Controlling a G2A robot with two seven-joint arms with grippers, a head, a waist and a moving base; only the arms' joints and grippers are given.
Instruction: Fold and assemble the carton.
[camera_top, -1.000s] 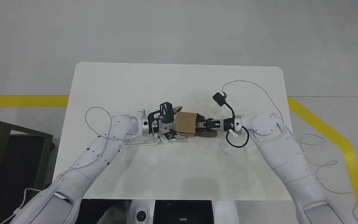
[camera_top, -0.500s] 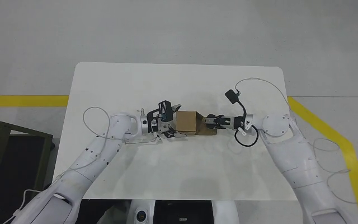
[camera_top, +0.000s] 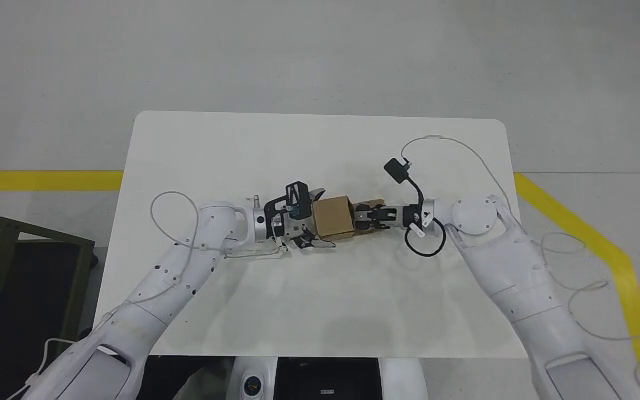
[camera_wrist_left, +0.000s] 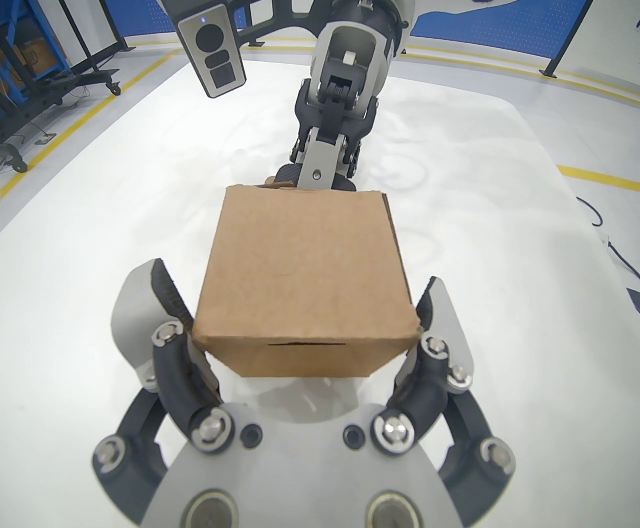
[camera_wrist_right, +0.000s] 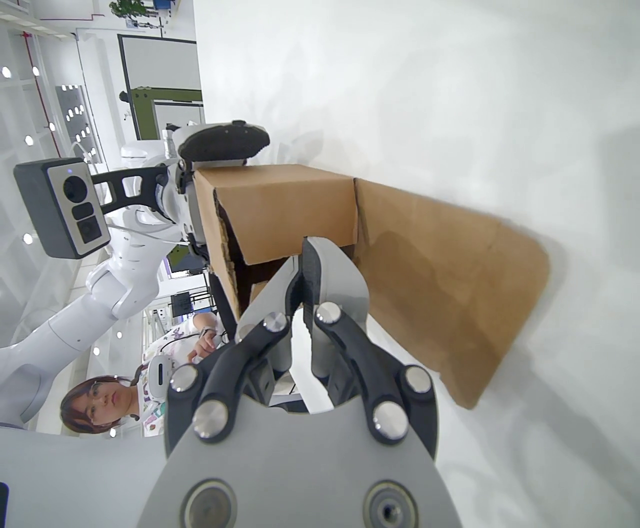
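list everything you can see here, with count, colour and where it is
brown cardboard carton: 1, brown, mid-table between the two arms, one flap open and sticking out above the table toward the right arm
white rectangular table: 1, white, under the carton
yellow floor tape: 2 strips, yellow, on the grey floor off both table ends
dark olive object: 1, dark olive, on the floor past the table end on the left arm's side; cannot tell what it is
left end effector: 1, silver and black, fingers wide open at the carton's two sides at its closed end
right end effector: 1, silver and black, fingers shut together at the carton's open end
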